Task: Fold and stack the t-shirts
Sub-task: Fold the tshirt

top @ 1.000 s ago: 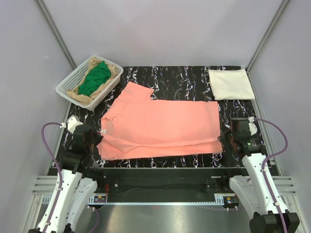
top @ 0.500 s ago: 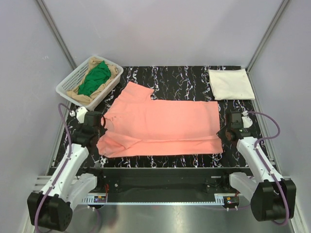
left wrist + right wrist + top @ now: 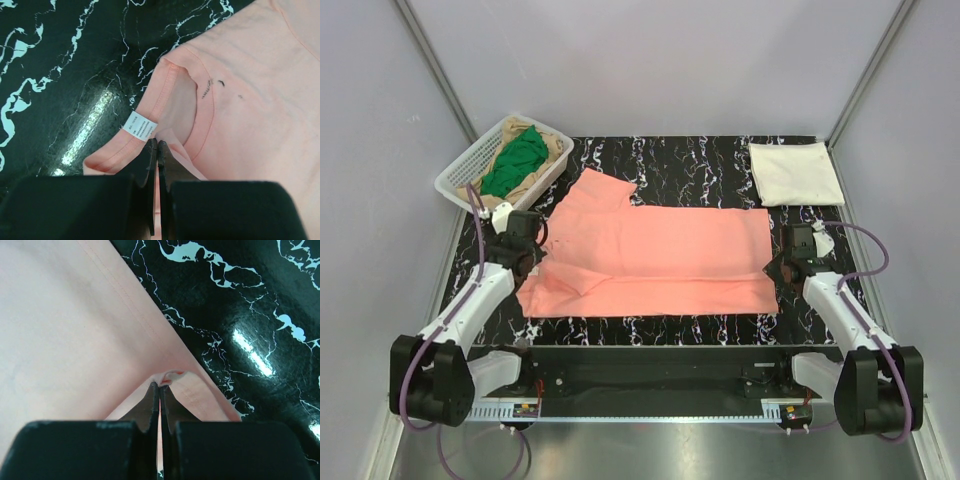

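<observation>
A salmon-pink t-shirt [image 3: 660, 255] lies spread on the black marbled table, its near long edge folded over. My left gripper [image 3: 528, 262] is shut on the shirt's cloth beside the collar [image 3: 200, 107] and white label [image 3: 140, 125]. My right gripper [image 3: 776, 272] is shut on the shirt's hem corner [image 3: 172, 375] at the right end. A folded cream-white t-shirt [image 3: 795, 172] lies at the back right. A green t-shirt [image 3: 515, 160] and a tan one [image 3: 488, 198] lie in the basket.
A white mesh basket [image 3: 462, 168] stands at the back left, on the table's corner, jutting over its edge. The black marbled table [image 3: 700, 160] shows bare between the pink shirt and the back wall. Grey walls close in both sides.
Both grippers have moved away from me, carrying the pink shirt's near edge up and over; the shirt's near strip now lies folded and the shirt looks narrower.
</observation>
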